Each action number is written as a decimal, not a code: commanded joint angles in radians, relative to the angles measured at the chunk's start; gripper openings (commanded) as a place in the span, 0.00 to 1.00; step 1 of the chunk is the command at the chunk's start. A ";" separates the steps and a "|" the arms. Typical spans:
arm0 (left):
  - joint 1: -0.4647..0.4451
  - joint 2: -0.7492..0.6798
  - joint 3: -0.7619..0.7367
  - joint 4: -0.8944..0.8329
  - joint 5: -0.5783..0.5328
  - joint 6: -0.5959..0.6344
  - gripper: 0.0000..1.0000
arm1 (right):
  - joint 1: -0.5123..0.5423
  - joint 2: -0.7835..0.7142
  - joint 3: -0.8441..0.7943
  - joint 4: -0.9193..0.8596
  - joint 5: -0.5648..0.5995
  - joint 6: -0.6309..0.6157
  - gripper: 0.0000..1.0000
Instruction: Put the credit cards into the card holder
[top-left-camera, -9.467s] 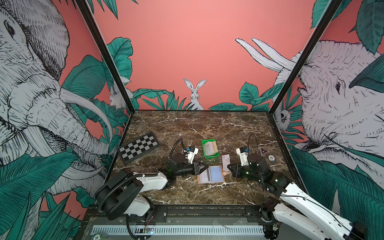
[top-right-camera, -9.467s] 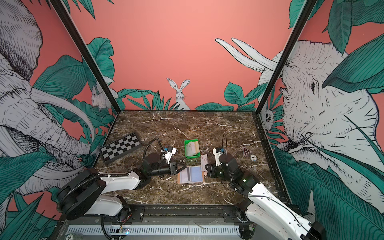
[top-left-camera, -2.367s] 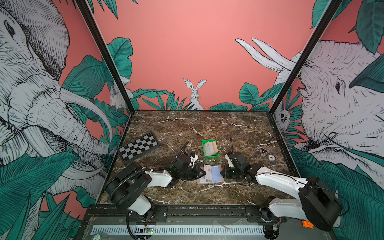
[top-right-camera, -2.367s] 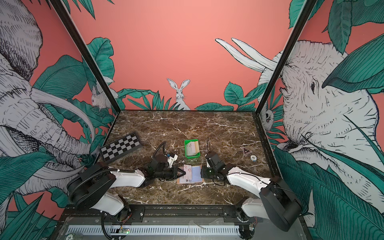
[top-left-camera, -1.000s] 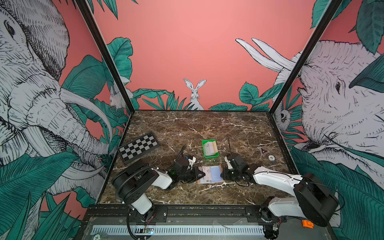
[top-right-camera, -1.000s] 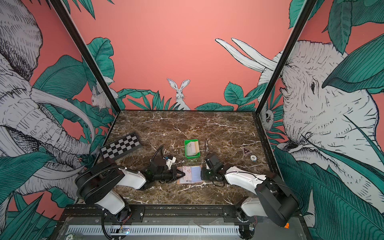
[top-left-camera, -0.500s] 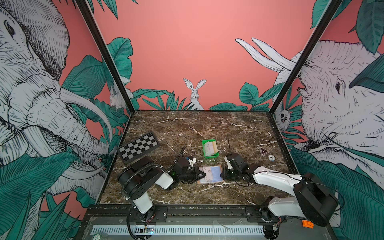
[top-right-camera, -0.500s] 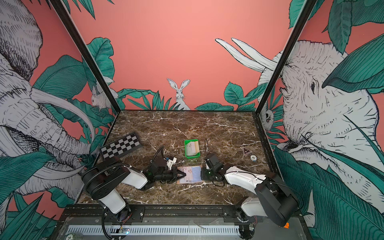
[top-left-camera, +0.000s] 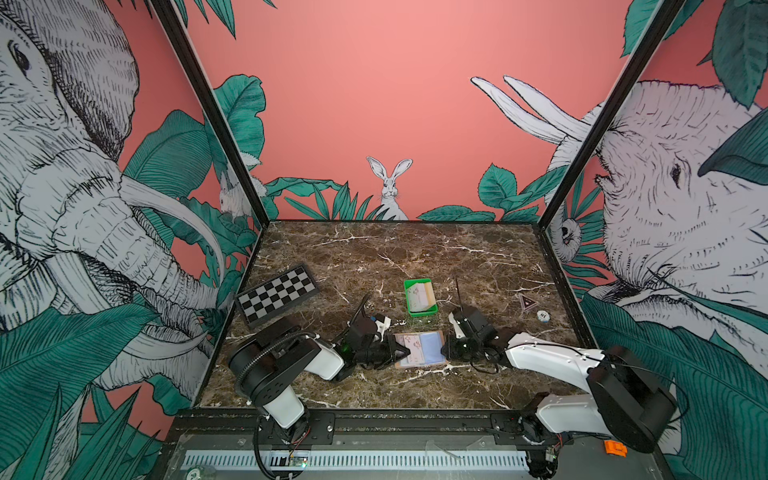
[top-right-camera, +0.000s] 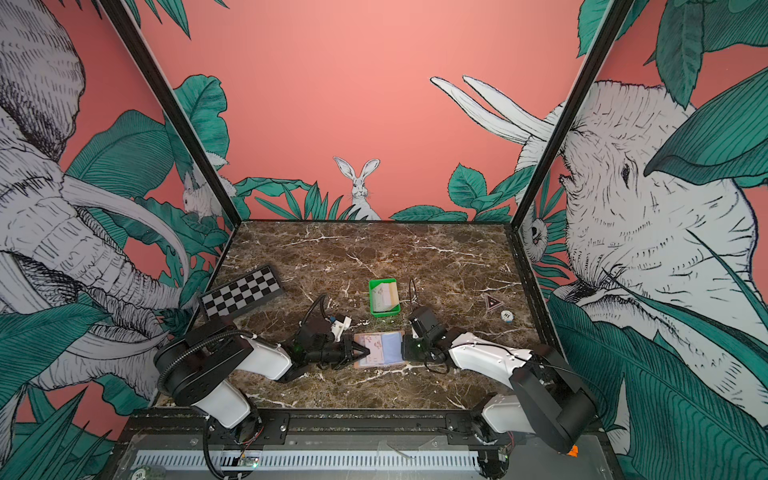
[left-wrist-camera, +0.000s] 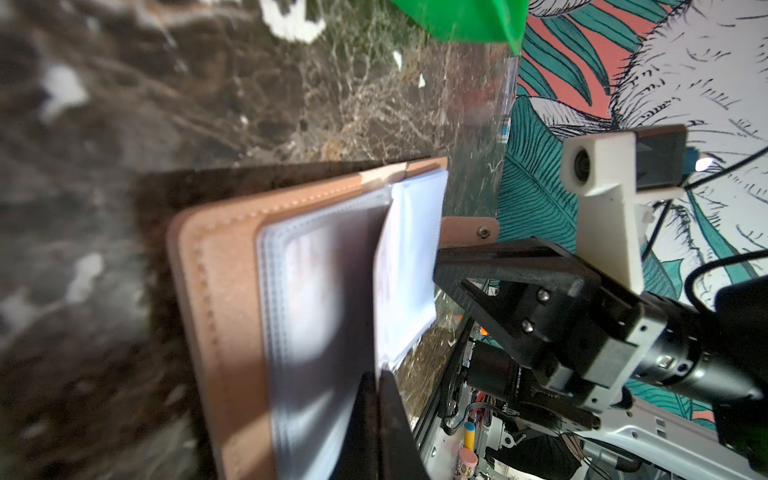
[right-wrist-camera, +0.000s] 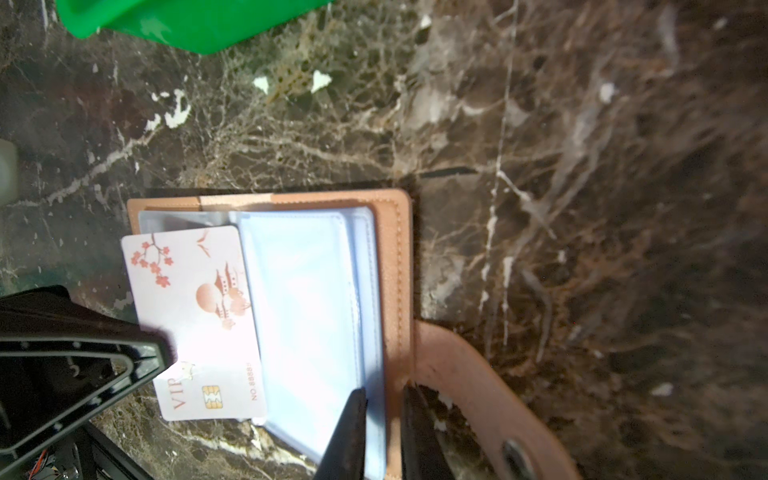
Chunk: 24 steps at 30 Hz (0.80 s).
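Open flat on the desk (top-left-camera: 374, 257): card holder (top-left-camera: 420, 350), clear sleeves (right-wrist-camera: 307, 299) facing up. Left pincer (top-left-camera: 407, 353) clenched on a credit card (right-wrist-camera: 195, 307), laid across the holder's left half, one edge against the sleeves. Right pincer (right-wrist-camera: 382, 411) nipping the holder's right edge, beside its strap (right-wrist-camera: 478, 386). Just behind the holder, green tray (top-left-camera: 423, 311) with more cards (top-left-camera: 422, 295).

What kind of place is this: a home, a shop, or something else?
Most likely a robot test booth, not a home. A left arm and a right arm are fixed to a front rail, and the marble-look table is boxed in by walls printed with elephants.
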 joint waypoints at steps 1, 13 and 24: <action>-0.001 0.009 -0.001 -0.016 0.011 -0.006 0.00 | 0.007 0.017 0.007 -0.035 0.022 -0.010 0.17; -0.007 0.055 0.012 0.043 0.023 -0.011 0.00 | 0.006 0.016 -0.001 -0.032 0.024 -0.007 0.17; -0.011 0.072 0.017 0.049 0.026 -0.008 0.00 | 0.007 0.001 -0.002 -0.040 0.035 -0.003 0.17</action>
